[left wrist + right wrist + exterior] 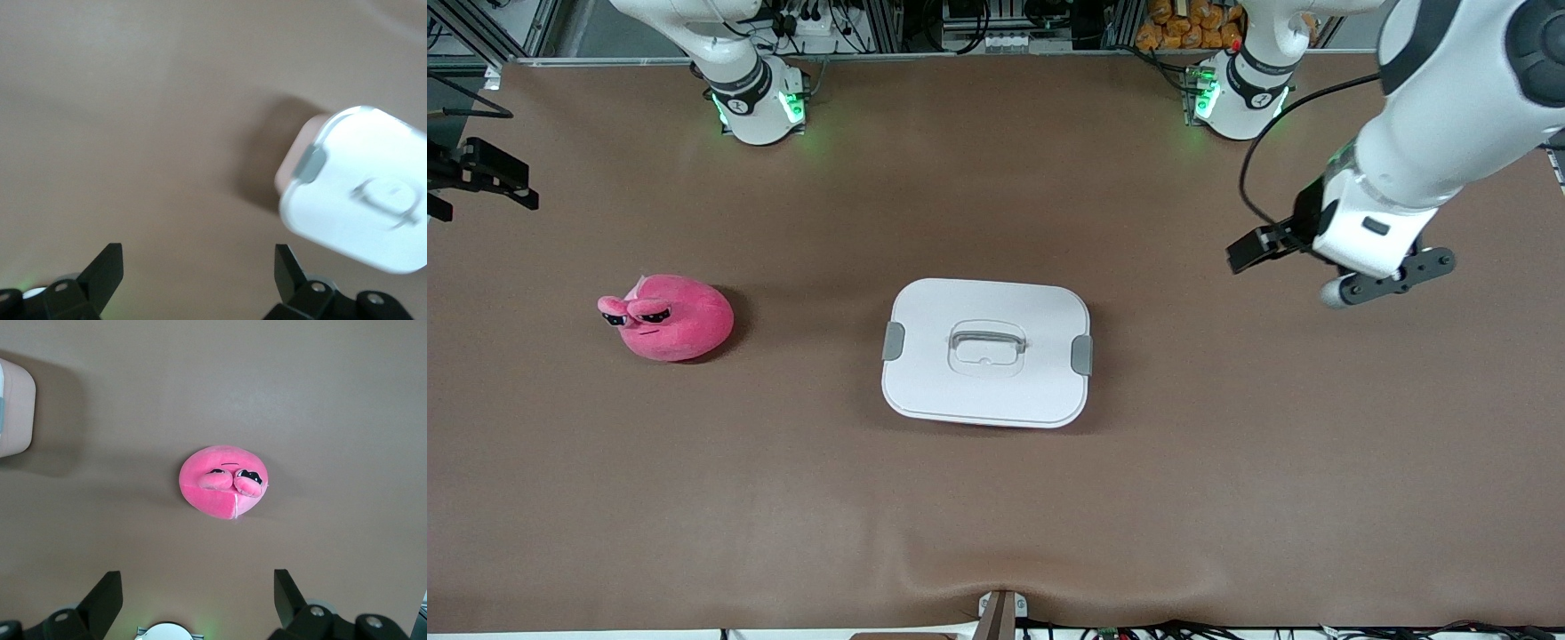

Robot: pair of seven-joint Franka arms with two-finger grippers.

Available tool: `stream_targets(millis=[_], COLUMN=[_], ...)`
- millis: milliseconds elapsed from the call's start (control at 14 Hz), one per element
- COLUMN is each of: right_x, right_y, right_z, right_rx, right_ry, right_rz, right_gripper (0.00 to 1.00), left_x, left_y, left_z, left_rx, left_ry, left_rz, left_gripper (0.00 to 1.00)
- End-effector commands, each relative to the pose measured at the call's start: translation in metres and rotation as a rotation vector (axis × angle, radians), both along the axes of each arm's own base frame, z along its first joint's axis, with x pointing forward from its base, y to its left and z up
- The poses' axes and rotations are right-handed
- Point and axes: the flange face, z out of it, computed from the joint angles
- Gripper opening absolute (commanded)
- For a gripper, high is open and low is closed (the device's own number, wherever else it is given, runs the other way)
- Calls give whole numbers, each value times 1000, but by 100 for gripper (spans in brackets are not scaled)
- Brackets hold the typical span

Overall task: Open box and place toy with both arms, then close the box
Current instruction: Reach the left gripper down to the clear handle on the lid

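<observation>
Front view: the box (987, 352) sits mid-table with its white lid (925, 356) on and both grey clips (893, 341) against the sides; the toy (669, 317) lies on the bare table toward the right arm's end, well apart from the box. Judged status: nothing done; opening, placing and closing all remain. The left gripper (1325, 267) hangs over bare table at the left arm's end, holding nothing, clear of the box. The right gripper (480, 173) shows only at the view's edge, above the table at its own end, its fingers not readable here. Left wrist view: the left gripper (199, 280) has its fingers (107, 270) spread wide and empty; the box (360, 207) lies off to one side of the gap, apart from both fingertips, one clip facing the camera. Right wrist view: the right gripper (198, 603) likewise stands wide and empty; the toy (224, 490) lies below, roughly in line with the gap, untouched; a corner of the box (15, 417) shows at the frame edge.
</observation>
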Motion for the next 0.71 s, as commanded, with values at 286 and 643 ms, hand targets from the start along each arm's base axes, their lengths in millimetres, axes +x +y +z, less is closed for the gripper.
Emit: stream_targets(millis=[286, 643], right_x=[1, 2], right_y=[-6, -6], right_z=[2, 1], right_rx=[-2, -1], right_ry=[3, 6], right_rz=[-19, -20], right_gripper=[100, 100], left_x=[13, 14], left_y=[-96, -165], left_z=[-22, -49], left_rx=[-107, -229], left_ry=[-40, -60], left_rz=[411, 739], left_gripper=[100, 100])
